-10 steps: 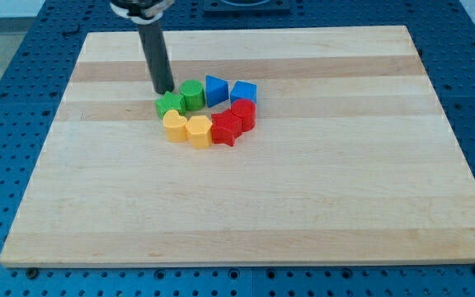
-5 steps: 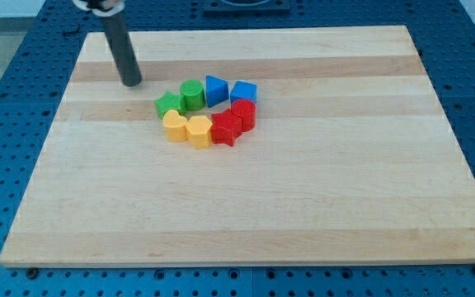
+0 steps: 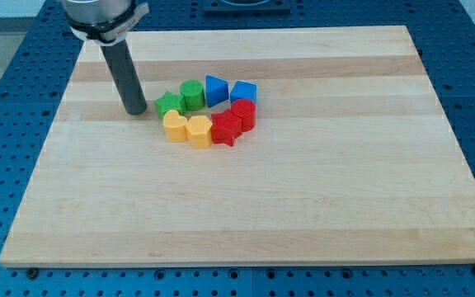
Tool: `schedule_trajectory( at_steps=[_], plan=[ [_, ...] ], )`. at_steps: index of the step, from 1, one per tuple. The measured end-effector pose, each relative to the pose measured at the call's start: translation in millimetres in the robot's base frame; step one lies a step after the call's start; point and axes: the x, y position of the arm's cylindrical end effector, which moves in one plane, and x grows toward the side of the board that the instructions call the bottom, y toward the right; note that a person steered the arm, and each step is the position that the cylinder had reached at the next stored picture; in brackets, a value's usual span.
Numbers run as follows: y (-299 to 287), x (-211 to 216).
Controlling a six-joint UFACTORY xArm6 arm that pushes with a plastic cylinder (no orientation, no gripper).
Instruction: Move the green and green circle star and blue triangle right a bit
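We've got my tip (image 3: 136,111) bare, holding nothing, just left of the green star (image 3: 169,104), toward the board's (image 3: 303,206) top-left corner.

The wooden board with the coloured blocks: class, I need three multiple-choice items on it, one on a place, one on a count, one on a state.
1. Where is my tip relative to the green star?
A. at the view's left of it
B. at the view's right of it
C. on top of it

2. How many blocks lie on the board?
A. six
B. eight
C. ten

3. Is my tip touching the green star?
A. yes, pressed against it
B. no, bare wood shows between them
C. it is hidden

Answers: 1 A, the rod stands left of the star. 2 B, green star, green circle, blue triangle, blue cube, two red, two yellow. 3 B, a strip of wood separates them.
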Motion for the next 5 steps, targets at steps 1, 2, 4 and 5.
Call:
schedule_trajectory(
  at_steps=[1, 2, 4, 5],
  plan=[
    [3, 5],
    [12, 5],
    [30, 5],
    [32, 5]
  ],
)
